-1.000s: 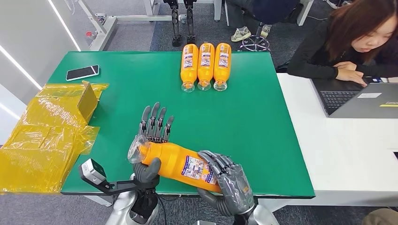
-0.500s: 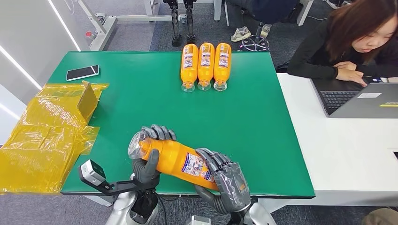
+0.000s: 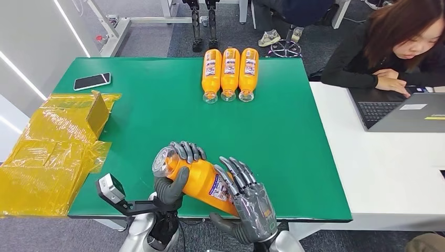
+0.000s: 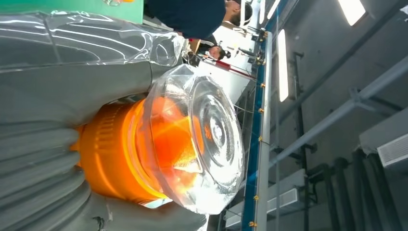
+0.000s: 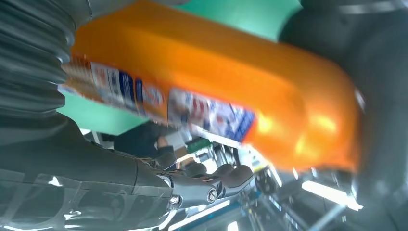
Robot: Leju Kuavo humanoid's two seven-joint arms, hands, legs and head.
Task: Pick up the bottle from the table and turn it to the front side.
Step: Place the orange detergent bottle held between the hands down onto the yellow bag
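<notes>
An orange bottle (image 3: 202, 181) with a clear cap and a printed label hangs tilted over the near edge of the green table (image 3: 294, 157). My left hand (image 3: 170, 189) grips its cap end, fingers wrapped over the neck and thumb beneath. The left wrist view shows the clear cap (image 4: 192, 144) beside the left hand (image 4: 48, 96). At the bottle's base end is my right hand (image 3: 252, 202); its fingers lie straight and spread along the bottle. In the right wrist view the right hand (image 5: 72, 168) is below the bottle (image 5: 216, 86), and a gap shows between them.
Three more orange bottles (image 3: 230, 73) lie side by side at the table's far edge. A phone (image 3: 92, 81) lies far left, near crumpled yellow wrap (image 3: 52, 152) and a cardboard box (image 3: 98, 113). A person works at a laptop (image 3: 404, 110) on the white table (image 3: 388, 168) to the right.
My left hand's fingers have closed over the bottle's neck. My right hand's fingers have straightened off the bottle. The bottle's cap end has shifted slightly right and tilted up.
</notes>
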